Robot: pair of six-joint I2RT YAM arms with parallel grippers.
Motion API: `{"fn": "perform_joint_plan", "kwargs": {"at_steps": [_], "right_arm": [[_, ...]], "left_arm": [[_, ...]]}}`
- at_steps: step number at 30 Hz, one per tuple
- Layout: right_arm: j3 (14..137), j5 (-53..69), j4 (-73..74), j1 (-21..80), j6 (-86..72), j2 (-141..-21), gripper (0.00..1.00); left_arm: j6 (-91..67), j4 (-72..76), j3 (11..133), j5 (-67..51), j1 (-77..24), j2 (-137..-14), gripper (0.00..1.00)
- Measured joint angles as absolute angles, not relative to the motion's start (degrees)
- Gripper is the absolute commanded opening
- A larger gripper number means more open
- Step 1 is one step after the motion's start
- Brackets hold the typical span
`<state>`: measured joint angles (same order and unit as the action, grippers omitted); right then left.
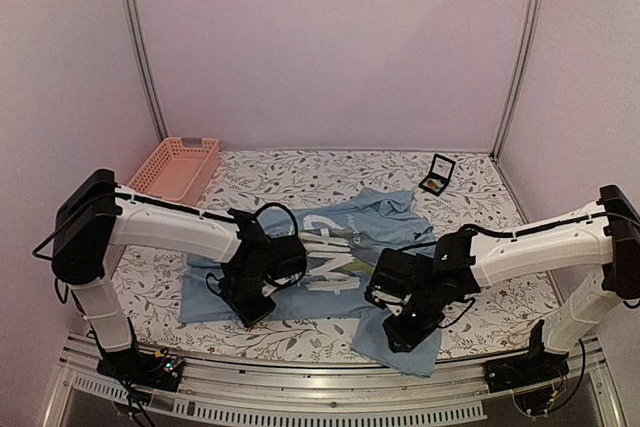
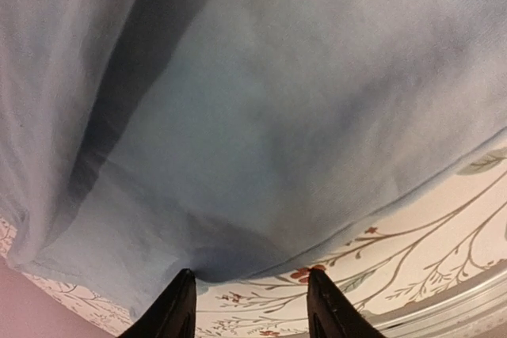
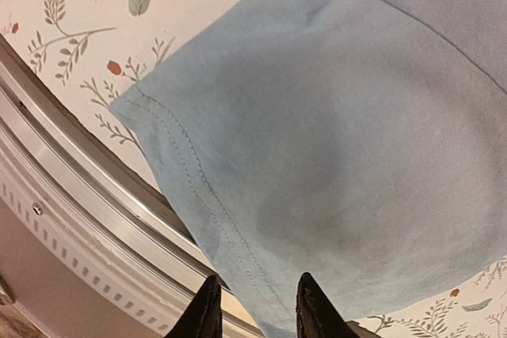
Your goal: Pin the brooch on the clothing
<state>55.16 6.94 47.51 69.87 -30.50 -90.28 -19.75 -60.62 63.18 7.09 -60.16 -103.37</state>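
Note:
The light blue T-shirt (image 1: 393, 209) lies crumpled mid-table, white lettering partly showing. A tiny orange and greenish speck, the brooch (image 1: 432, 185), shows inside an open black case at the back right, far from both grippers. My left gripper (image 1: 250, 309) is open and empty, low over the shirt's near left edge. In the left wrist view its jaws (image 2: 249, 276) stand wide apart at the hem of the shirt (image 2: 277, 116). My right gripper (image 1: 405, 332) is open over the shirt's near right corner. In the right wrist view it (image 3: 257, 281) hovers above the stitched hem (image 3: 356, 116).
A pink basket (image 1: 175, 169) stands at the back left. The black hinged case (image 1: 442, 164) stands open at the back right. A floral cloth (image 1: 300, 172) covers the table. An aluminium rail (image 3: 79, 195) runs along the near edge, just beyond the right fingers.

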Motion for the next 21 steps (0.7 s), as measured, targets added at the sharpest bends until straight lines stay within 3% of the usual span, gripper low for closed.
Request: {"fn": "perform_joint_plan", "kwargs": {"at_steps": [3,4,8,13,15,16,19,21], "right_arm": [[55.11,8.32,44.62,69.93,-28.29,-90.15,0.61],[55.11,8.51,43.46,70.0,-27.53,-90.06,0.64],[55.35,7.73,40.34,70.13,-24.14,-90.74,0.66],[55.99,6.24,37.6,70.32,-20.91,-96.82,0.62],[56.23,5.87,36.97,70.54,-20.23,-97.51,0.55],[56.23,5.58,36.62,70.74,-19.75,-97.71,0.46],[55.86,4.89,36.29,70.91,-19.25,-97.82,0.19],[55.48,4.69,36.1,70.91,-19.16,-97.82,0.07]], "left_arm": [[-19.57,-60.8,64.82,7.18,-61.39,-104.55,0.65],[-19.81,-60.71,65.25,7.27,-61.82,-104.64,0.67],[-19.73,-60.77,65.82,8.32,-62.15,-104.62,0.72],[-19.94,-59.66,64.62,9.13,-61.73,-105.47,0.7],[-20.14,-59.51,63.99,9.1,-61.43,-105.36,0.62],[-20.16,-59.35,63.64,8.86,-61.36,-105.23,0.55],[-19.79,-58.92,63.0,7.9,-61.39,-105.19,0.17],[-20.01,-58.72,62.74,7.4,-61.39,-105.08,0.0]]}}
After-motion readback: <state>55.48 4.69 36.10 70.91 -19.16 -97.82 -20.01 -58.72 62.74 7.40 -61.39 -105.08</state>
